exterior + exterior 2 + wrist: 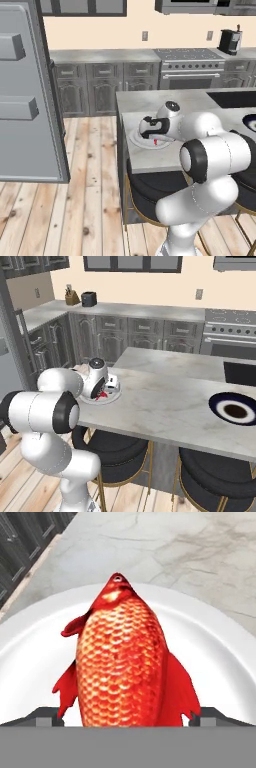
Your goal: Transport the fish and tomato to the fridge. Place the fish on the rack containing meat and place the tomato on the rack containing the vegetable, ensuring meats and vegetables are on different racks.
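Note:
A red-orange fish lies on a round white plate, its head pointing away from the hand. My gripper is low over the tail end and open, one dark fingertip on each side of the fish and apart from its body. In the left base view the hand hangs over the plate near the island's left edge; a bit of the fish shows under it in the right base view. The tomato is out of view. The fridge's grey door stands open at the left; its racks are in view.
The plate sits on a marble island counter with black stools under its near edge. A dark blue bowl lies on the right of the island. Wood floor separates the island from the fridge door.

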Motion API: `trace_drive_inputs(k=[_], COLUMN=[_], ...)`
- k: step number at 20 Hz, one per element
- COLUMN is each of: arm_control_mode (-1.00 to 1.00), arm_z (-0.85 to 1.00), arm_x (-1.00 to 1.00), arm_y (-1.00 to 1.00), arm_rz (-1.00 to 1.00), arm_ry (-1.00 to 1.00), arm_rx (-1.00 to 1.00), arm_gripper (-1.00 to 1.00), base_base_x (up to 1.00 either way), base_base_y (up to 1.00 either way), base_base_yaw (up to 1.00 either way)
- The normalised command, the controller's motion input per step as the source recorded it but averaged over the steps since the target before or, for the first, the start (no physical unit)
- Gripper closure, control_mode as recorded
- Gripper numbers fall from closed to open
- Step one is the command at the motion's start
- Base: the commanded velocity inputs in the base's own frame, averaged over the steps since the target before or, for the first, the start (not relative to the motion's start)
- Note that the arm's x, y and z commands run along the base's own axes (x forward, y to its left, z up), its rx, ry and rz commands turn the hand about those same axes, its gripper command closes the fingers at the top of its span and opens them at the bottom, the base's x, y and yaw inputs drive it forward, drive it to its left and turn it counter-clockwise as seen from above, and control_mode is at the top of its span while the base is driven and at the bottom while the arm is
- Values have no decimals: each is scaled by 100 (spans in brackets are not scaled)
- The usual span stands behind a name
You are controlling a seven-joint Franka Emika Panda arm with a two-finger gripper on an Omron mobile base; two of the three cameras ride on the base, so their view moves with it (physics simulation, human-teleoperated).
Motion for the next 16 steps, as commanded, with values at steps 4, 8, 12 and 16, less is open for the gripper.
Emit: trace_drive_inputs(k=[4,8,12,16], arm_control_mode=[-100,-100,-100,-100], arm_z=[-51,-37,-25,4], arm_x=[13,-4,-23,-65], arm_y=[24,10,12,5], arm_rz=[-1,-1,-2,-6], arm_ry=[21,5,0,-13], arm_rx=[0,0,0,0], arm_gripper=[100,100,100,100], base_base_x=[0,0,0,0], base_base_y=[0,0,0,0], base_base_yaw=[0,0,0,0])
